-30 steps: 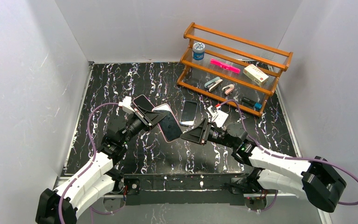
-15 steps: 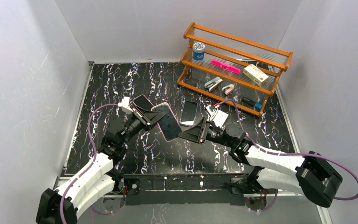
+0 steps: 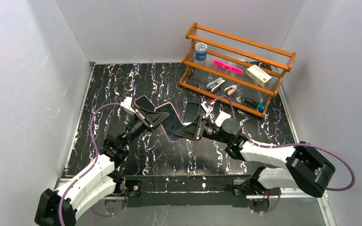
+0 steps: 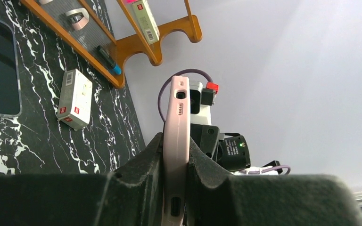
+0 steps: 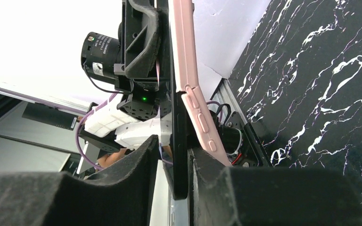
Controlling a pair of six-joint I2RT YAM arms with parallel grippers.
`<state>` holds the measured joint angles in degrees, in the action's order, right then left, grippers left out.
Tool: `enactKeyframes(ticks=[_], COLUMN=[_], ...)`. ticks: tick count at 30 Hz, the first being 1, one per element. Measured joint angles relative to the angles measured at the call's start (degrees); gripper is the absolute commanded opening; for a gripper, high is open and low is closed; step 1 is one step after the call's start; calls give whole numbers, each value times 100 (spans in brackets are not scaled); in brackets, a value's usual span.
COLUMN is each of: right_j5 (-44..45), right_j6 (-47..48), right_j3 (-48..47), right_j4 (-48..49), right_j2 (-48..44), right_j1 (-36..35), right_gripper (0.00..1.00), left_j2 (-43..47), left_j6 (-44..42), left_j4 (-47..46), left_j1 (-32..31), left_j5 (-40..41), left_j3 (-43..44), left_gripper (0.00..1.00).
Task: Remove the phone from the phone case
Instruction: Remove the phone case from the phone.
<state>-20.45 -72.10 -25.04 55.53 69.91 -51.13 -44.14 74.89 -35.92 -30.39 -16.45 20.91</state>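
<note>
A phone in a pink case is held up off the table between both arms. My left gripper is shut on the case's upper end; in the left wrist view the pink case edge is clamped between the fingers of that gripper. My right gripper is at the phone's lower right end. In the right wrist view its jaws straddle the black phone edge. The right finger sits between the phone and the peeled-away pink case. A gap shows at the left finger.
A wooden rack with a tin, marker, box and staplers stands at the back right. A dark phone lies flat behind the right gripper and another behind the left one. A small white box lies near the rack's foot.
My right gripper has moved left and up onto the phone's lower end. The left gripper and the phone have shifted slightly; the phone now tilts flatter towards the right arm.
</note>
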Motion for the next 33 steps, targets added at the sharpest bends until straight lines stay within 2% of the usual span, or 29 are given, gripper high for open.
enactKeyframes(ticks=[5, 7, 11, 13, 21, 27, 33], right_j5=[-48, 7, 131, 221, 723, 743, 754], right_j6=[-55, -109, -155, -155, -142, -157, -188], right_j3=[-74, -90, -90, -90, -72, -72, -72], right_j4=[240, 282, 251, 149, -166, -240, -260], right_j2=[223, 225, 188, 76, -660, -675, -640], right_j1=[-2, -2, 17, 46, 205, 205, 205], right_gripper=[7, 1, 1, 1, 1, 1, 1], left_j2=[28, 118, 555, 804, 1554, 1309, 872], left_j6=[-247, -378, -778, -1014, -2065, -2138, -2131], left_j4=[-105, -83, 205, 492, 1803, 1720, 1480], left_j1=[-46, -149, -278, -280, -280, -280, -284], left_j5=[-87, -214, -299, -240, 131, -96, -361], left_j3=[-7, -31, -50, -44, 168, 116, 109], left_gripper=[55, 65, 81, 84, 84, 82, 75])
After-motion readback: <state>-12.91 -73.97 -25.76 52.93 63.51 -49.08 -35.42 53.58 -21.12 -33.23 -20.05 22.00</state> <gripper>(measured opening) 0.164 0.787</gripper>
